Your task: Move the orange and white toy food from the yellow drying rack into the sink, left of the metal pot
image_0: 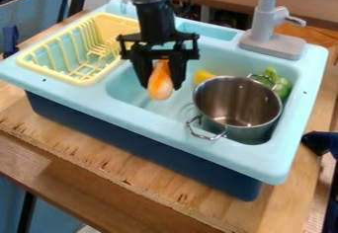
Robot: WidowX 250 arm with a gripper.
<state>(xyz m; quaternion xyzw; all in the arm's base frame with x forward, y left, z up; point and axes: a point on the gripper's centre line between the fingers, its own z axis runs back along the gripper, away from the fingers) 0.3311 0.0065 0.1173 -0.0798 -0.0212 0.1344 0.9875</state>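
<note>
We see the black claw (159, 87) grasping an orange-and-white toy (160, 85), shaped like a teardrop; its two fingers stand on either side of the narrow upper part, and the rounded bulb hangs between and below them, over the basin. We judge the toy to be light, a firm plastic shell rather than anything soft; it does not look fragile, but the smooth curve of the bulb could be slippery and might roll in a loose pinch. The best hold, we think, is across the neck or just above the widest part, with one finger on each flank, since the swelling below gives the fingers less chance of sliding off.

The long axis runs nearly upright, in line with the claw; the thin end points up into it, the fat end points down.

Around the claw, as we look: to its right and nearer to us, a steel pot (237, 101) sits in the light blue sink (139, 125); just right of the claw, partly behind the pot, is a small yellow object (204, 76); farther right, beyond the pot, lies a green pepper-like toy (282, 88); to the claw's left is a yellow dish rack (80, 82); beneath everything is the wooden desk (86, 151).
</note>
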